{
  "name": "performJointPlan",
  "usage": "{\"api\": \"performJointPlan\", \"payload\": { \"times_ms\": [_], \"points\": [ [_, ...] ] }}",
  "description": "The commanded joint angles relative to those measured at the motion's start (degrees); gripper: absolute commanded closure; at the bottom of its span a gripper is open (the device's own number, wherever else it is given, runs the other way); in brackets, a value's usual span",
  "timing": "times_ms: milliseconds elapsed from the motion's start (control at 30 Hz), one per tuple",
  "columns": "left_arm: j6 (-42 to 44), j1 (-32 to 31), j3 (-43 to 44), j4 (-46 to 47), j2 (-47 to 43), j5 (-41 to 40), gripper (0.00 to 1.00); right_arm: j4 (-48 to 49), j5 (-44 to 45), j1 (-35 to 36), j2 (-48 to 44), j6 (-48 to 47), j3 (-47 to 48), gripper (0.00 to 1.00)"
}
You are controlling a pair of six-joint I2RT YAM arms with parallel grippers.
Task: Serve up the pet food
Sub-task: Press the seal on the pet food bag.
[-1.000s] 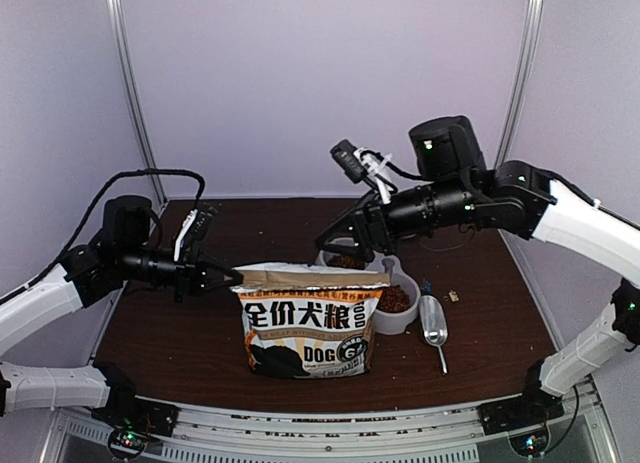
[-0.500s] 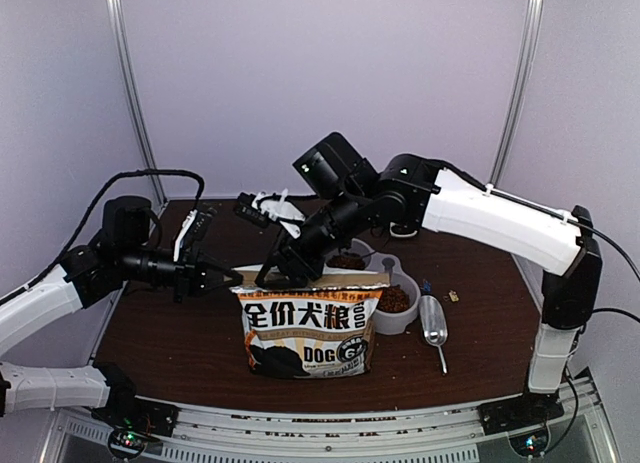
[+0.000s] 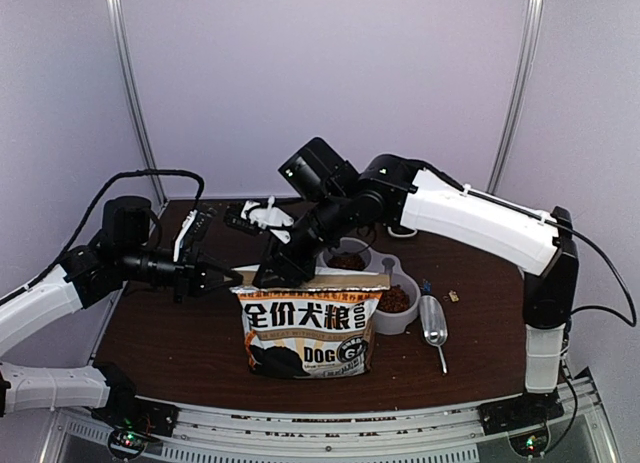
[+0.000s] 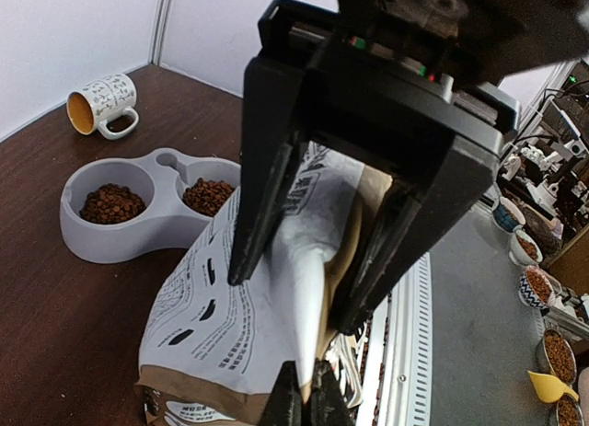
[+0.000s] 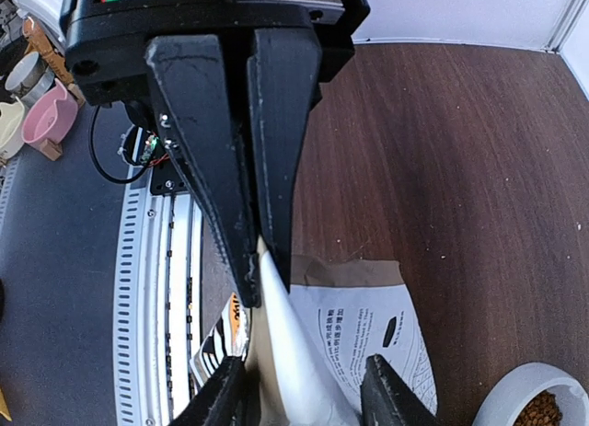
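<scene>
Already, pet food (image 3: 394, 299) is seen in both wells of the bowl (image 3: 396, 322), to the right of the right fingers (image 3: 272, 275), so serving is judged nearly done. The bag (image 3: 310, 328) is pinched at its top edge by the clenched left fingers (image 3: 232, 276) and straddled by the parted right fingers, nothing yet gripped there; only bag handling seems left.

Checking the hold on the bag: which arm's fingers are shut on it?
The left gripper: its fingers pinch the bag's top corner, while the right gripper's fingers stand apart astride its edge.
</scene>
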Motion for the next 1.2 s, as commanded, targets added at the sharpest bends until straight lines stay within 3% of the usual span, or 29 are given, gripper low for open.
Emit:
{"api": "performJointPlan", "payload": {
  "times_ms": [0,100,300,567,1167],
  "points": [
    [0.5,0.4,1.3,7.2,-2.3,2.3,1.0,-5.0,-1.3,0.4,1.8,-1.9,2.5,0.63],
    [0.8,0.5,1.3,6.5,-3.1,1.1,1.0,-7.9,1.1,0.4,0.9,-2.7,0.6,0.76],
    [1.9,0.5,1.3,5.1,-4.3,-0.9,1.0,-7.4,3.6,-2.1,-6.3,-1.7,-11.1,0.9],
    [2.5,0.6,1.5,4.3,-4.5,-1.9,1.0,-6.8,5.9,-6.2,-15.3,0.3,-23.3,0.89],
    [3.9,1.2,2.0,2.2,-5.9,-4.5,1.0,-8.4,12.0,-11.5,-28.3,4.5,-40.0,0.97]
  ]
}}
